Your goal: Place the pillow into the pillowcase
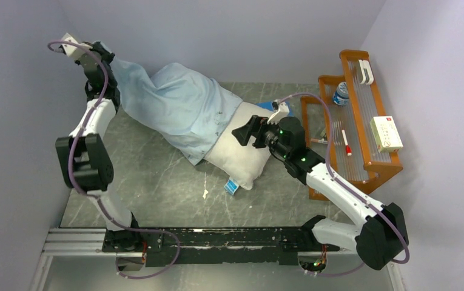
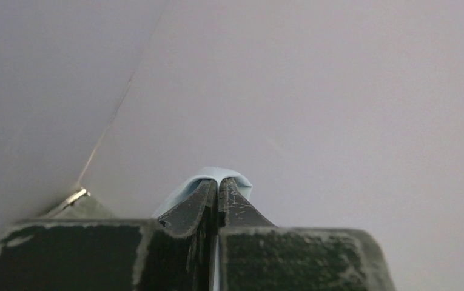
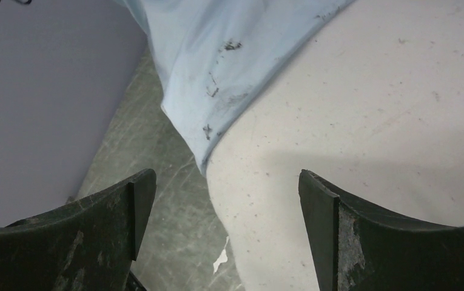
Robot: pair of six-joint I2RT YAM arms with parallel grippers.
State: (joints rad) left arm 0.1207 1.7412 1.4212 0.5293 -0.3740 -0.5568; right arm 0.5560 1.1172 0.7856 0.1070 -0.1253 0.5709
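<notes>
grey walls frame your left gripper pinching the thin, limp pillowcase; right gripper, spread, hovers over the soft pillow: grab its bare edge just below.

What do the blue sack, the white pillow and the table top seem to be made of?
The pillowcase looks like thin matte cloth: it wrinkles and drapes. The pillow seems soft off-white fabric, plump and speckled. The table looks like grey veined stone or laminate, faintly glossy; which, I cannot tell.
</notes>
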